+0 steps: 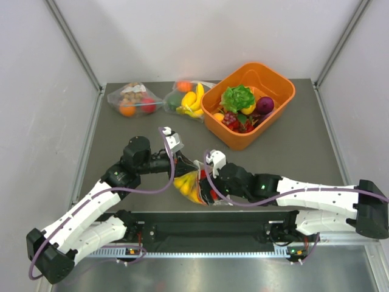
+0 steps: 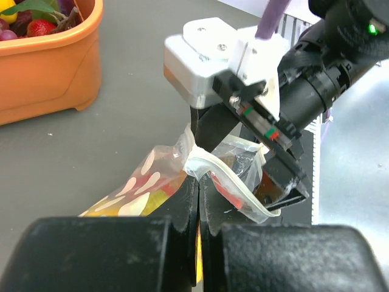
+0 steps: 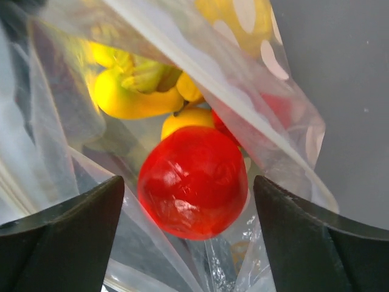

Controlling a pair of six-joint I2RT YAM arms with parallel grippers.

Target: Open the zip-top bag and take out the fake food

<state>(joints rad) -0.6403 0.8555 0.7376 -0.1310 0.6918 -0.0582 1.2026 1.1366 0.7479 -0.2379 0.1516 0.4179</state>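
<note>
The zip-top bag lies at the near middle of the grey table, between the two arms in the overhead view. The left gripper meets its upper edge and the right gripper comes at its mouth from the other side. Well apart, at the back, stand an orange tub of toy produce and two other clear bags.

From the left wrist, the left gripper's fingers are pressed together on the bag's white rim, with the dotted film drawn up from the table. Just beyond, the right gripper's jaws appear to stand spread in the pulled-open mouth.

From the right wrist, its fingers sit wide on either side of the red round fruit without touching it. A banana bunch lies deeper in.

As I judge it, three things could go wrong:
- The thin rim could slip from the pinch and let the mouth fall shut.
- Closing jaws could catch film along with the fruit and drag the whole bag.
- The glossy ball could squirt sideways out of the grip.

No brand, label or writing is legible in any view.
</note>
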